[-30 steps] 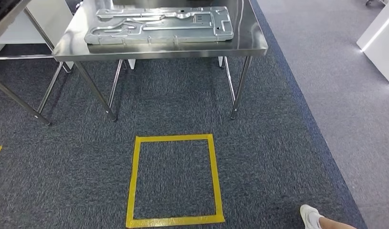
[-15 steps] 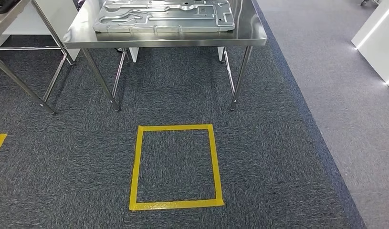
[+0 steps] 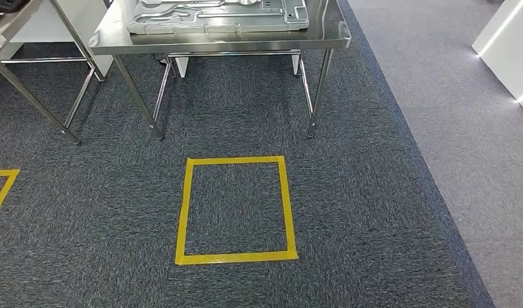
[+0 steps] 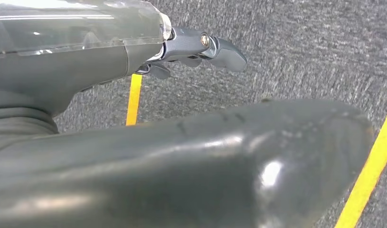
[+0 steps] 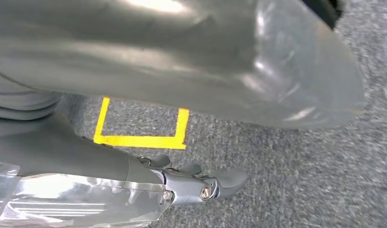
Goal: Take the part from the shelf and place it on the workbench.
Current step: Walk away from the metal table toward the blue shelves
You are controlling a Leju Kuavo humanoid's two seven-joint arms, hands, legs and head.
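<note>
Stamped silver sheet-metal part (image 3: 217, 14), a wide flat panel with raised ribs and cut-outs, is seen lying flat on the top of a polished stainless-steel table (image 3: 214, 42) at the far edge of the head view, its near edge set a little back from the table's near rim and its far side cut off by the picture's edge. The table is carried on slim shiny steel legs that stand on dark blue-grey speckled carpet (image 3: 348, 212). A square outline of yellow tape (image 3: 235, 210) is laid on the carpet in front of the table, well apart from the legs, and a corner of a second yellow tape outline (image 3: 0, 189) is seen at the left edge. Part of another steel-framed table (image 3: 27, 96) is seen to the left of the first, and a paler grey strip of floor (image 3: 464, 109) runs along the right side, bordered by a white panel (image 3: 505, 48). In the left wrist view the left hand (image 4: 191, 52) is shown above the carpet with its dark fingers (image 4: 227, 52) loosely curled and nothing held; yellow tape lines are visible on the carpet beneath it. In the right wrist view the right hand (image 5: 191, 180) is likewise shown over the carpet, near a corner of yellow tape, with its fingers (image 5: 229, 178) loosely bent and nothing in its grasp.
</note>
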